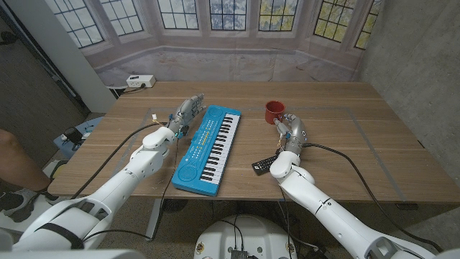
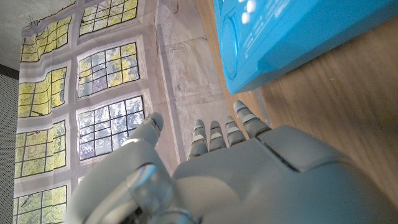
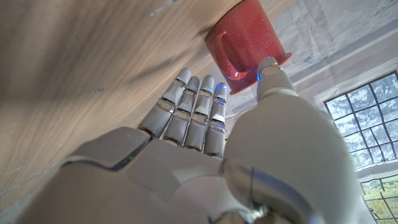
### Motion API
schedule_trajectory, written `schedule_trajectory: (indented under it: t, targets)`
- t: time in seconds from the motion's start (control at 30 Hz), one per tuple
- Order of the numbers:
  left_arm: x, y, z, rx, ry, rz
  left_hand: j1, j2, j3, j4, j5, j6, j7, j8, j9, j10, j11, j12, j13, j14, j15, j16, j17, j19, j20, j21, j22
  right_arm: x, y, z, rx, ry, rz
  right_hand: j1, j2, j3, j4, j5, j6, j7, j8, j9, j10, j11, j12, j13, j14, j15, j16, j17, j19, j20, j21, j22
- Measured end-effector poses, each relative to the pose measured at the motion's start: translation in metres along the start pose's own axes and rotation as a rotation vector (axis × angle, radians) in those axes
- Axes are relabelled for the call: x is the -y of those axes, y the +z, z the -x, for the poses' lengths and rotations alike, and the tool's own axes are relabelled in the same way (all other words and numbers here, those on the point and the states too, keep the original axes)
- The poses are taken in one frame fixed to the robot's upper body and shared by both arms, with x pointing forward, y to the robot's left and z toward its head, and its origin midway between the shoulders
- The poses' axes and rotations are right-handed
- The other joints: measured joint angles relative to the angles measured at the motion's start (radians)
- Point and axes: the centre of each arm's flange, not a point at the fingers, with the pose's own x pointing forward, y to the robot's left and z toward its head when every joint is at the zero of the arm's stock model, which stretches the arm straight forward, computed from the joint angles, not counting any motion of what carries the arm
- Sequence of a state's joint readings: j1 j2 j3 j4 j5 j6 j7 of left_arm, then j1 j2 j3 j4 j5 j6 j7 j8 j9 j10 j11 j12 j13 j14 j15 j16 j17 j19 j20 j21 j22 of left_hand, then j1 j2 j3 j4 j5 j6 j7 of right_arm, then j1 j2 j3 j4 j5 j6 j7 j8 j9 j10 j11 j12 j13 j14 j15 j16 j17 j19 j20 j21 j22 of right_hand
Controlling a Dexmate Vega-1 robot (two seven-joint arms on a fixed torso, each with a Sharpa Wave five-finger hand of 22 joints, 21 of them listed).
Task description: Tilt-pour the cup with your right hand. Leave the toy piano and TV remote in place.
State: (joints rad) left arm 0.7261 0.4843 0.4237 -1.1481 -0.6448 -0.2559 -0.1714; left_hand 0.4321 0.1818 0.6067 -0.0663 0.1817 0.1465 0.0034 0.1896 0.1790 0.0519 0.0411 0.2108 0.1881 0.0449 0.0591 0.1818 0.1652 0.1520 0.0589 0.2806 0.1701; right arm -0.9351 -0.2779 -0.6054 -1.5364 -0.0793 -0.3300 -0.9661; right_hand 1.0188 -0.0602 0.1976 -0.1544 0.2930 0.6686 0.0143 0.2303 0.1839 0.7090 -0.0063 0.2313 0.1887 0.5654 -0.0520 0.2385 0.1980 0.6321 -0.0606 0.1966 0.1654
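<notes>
Head view: remote [image 1: 263, 165] at near edge beside right forearm, piano [image 1: 209, 147] mid-table, red cup [image 1: 274, 111] upright just beyond right hand [image 1: 291, 130]. Left wrist: left hand [image 2: 217, 168] empty, fingers apart, beside piano. Right wrist: fingers [image 3: 186, 109] partly curled, holding nothing, tips near cup handle.

The worktop [image 1: 338, 144] looks like matt wood with a fine lengthwise grain. The toy piano [image 1: 208, 147] has a smooth, slightly glossy blue plastic case. The cup [image 3: 245, 46] shows a red speckled surface with a dull sheen. Both the right hand [image 3: 199, 155] and the left hand [image 2: 217, 168] wear smooth grey plastic-looking shells with a soft gloss.
</notes>
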Motion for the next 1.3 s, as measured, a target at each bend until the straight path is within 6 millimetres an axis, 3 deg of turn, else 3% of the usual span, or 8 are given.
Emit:
schedule_trajectory:
  t: [0.97,1.3]
  targets:
    - [-0.0011,-0.0065,0.0011,-0.015,-0.002,0.008,0.013,0.003,-0.001,-0.007,0.0,0.004,-0.004,0.0,0.005,0.011,0.0,0.0,0.005,0.011,0.0,0.0,0.0,0.011,0.011,-0.011,0.0,-0.0071,-0.0005,-0.004,-0.001,-0.031,0.023,0.013,0.013,0.005,0.006,0.008,0.101,-0.035,0.008,0.005,0.11,-0.035,0.042,0.023,0.08,-0.009,0.021,0.012,0.027,0.002,0.0,0.0]
    - [-0.0022,-0.0067,-0.0008,-0.018,-0.009,0.009,0.017,-0.001,0.002,-0.01,0.0,0.004,-0.004,0.0,0.005,0.011,0.0,0.0,0.005,0.015,0.004,0.0,0.0,0.016,0.005,-0.011,0.0,-0.0098,-0.0007,-0.007,-0.002,-0.039,0.034,0.022,0.022,0.005,0.006,0.008,0.162,-0.043,0.023,0.01,0.161,-0.055,0.073,0.04,0.123,-0.012,0.028,0.019,0.038,0.002,0.0,0.0]
